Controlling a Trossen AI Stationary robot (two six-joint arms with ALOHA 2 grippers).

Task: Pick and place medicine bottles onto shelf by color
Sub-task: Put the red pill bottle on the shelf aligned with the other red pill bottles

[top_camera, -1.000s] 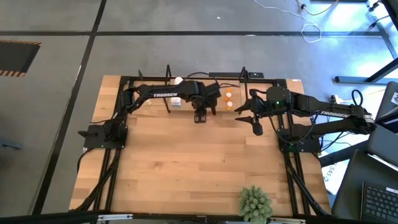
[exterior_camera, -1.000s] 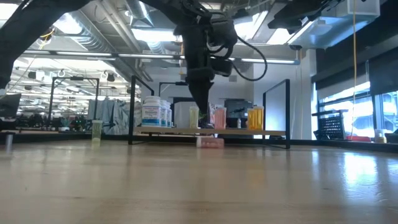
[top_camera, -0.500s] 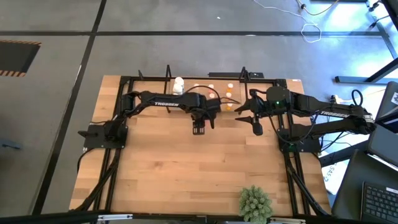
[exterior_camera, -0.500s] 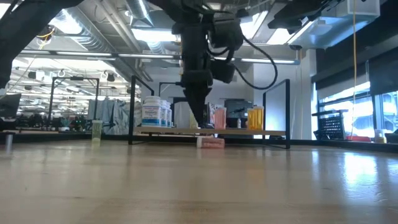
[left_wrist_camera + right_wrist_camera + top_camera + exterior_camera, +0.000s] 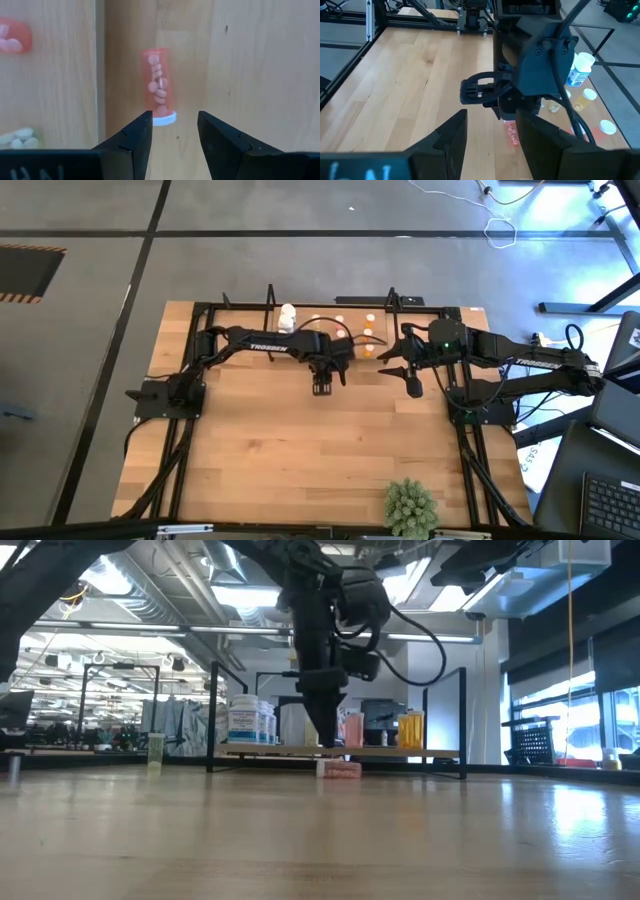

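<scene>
The left gripper [image 5: 172,125] hangs directly above a small translucent pink medicine bottle with a white cap [image 5: 159,86], which lies on its side on the pale wooden worktop [image 5: 300,450], just in front of the low black-framed shelf [image 5: 340,751]. Its jaws stand open and empty, one on each side of the bottle's capped end as the left wrist view shows it. The step in hand appears to be the pick.

To do it well, the jaws should probably shift along the bottle toward its middle before descending, since a grip at the cap end could let the bottle swing or slip. The fingers already line up across the bottle's narrow width, which suits a round body. A round bottle lying flat may roll if one finger touches first, so the descent should stay centred.

The right gripper [image 5: 412,385] waits off to the right, jaws open, holding nothing. Other bottles already stand on the shelf.
</scene>
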